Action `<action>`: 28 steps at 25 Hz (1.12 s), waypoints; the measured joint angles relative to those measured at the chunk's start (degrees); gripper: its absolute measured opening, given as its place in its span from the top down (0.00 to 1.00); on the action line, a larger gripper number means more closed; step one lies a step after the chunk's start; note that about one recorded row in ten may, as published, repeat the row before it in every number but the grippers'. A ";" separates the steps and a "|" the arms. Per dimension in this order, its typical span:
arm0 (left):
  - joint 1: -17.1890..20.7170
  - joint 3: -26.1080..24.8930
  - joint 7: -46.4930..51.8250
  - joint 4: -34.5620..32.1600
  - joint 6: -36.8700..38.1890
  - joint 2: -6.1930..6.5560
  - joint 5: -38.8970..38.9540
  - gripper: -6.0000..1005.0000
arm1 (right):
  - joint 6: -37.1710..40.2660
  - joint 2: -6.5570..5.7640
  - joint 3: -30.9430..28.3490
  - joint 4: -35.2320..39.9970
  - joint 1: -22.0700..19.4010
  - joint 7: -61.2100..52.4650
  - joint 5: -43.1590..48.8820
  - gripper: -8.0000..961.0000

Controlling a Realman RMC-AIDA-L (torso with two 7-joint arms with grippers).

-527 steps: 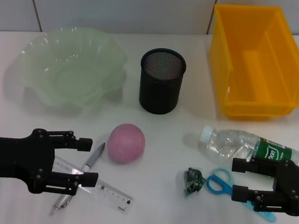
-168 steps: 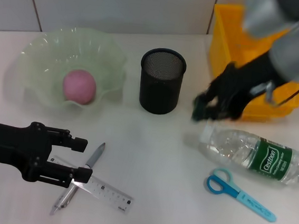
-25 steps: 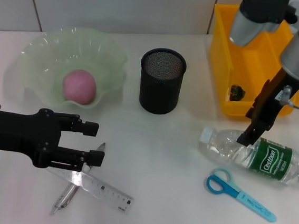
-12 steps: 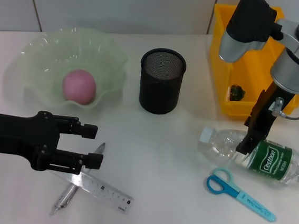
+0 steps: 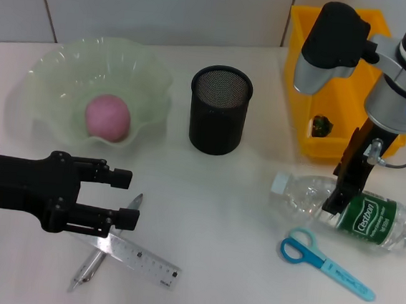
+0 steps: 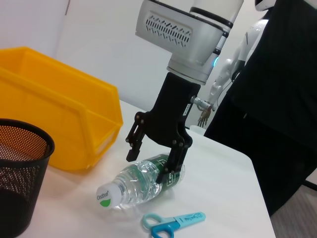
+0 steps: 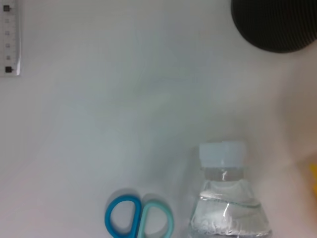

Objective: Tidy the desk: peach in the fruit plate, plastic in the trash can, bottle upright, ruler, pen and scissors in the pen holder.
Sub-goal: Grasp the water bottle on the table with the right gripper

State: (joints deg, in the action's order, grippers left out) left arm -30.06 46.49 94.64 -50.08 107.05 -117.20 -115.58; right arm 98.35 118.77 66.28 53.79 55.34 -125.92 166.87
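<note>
While the bottle lies on its side, progress: two of six items appear placed; four are judged outstanding.
Peach [image 5: 108,116]: done; it rests inside the fruit plate [image 5: 60,66], toward the middle.
Plastic [image 5: 323,125]: done; a small dark scrap lies on the floor of the yellow trash can [image 5: 393,84], near its front wall.
Bottle [image 5: 314,195]: not upright; it lies on the counter [image 5: 218,218] in front of the trash can, white cap toward the pen holder.
Right claw [image 6: 151,158]: down over the bottle's labelled middle, jaws spread wide to either side of it; firm contact cannot be confirmed.
Scissors [image 5: 325,263]: outstanding; flat on the counter just in front of the bottle.
Ruler [image 5: 139,256]: outstanding; flat on the counter beside the left claw.
Pen [image 5: 99,257]: outstanding; it lies crossed under the ruler.
Pen holder [image 5: 220,110]: black mesh cup between fruit plate and trash can; nothing shows inside it.
Left claw [image 5: 123,198]: raised over the ruler and pen, jaws apart, holding nothing.
</note>
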 joint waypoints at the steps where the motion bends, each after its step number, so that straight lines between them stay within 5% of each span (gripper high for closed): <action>1: 0.00 0.00 0.00 0.00 0.00 0.00 0.00 0.23 | 0.00 0.00 0.00 0.00 0.00 0.00 0.00 0.24; 28: -0.43 0.00 -0.25 0.07 -0.03 0.22 0.09 0.23 | -6.38 0.09 1.38 -8.21 0.53 -0.12 0.38 0.24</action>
State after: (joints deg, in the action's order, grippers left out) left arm -30.49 46.49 94.39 -50.01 107.02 -116.98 -115.48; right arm 91.98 118.86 67.66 45.59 55.87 -126.04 167.25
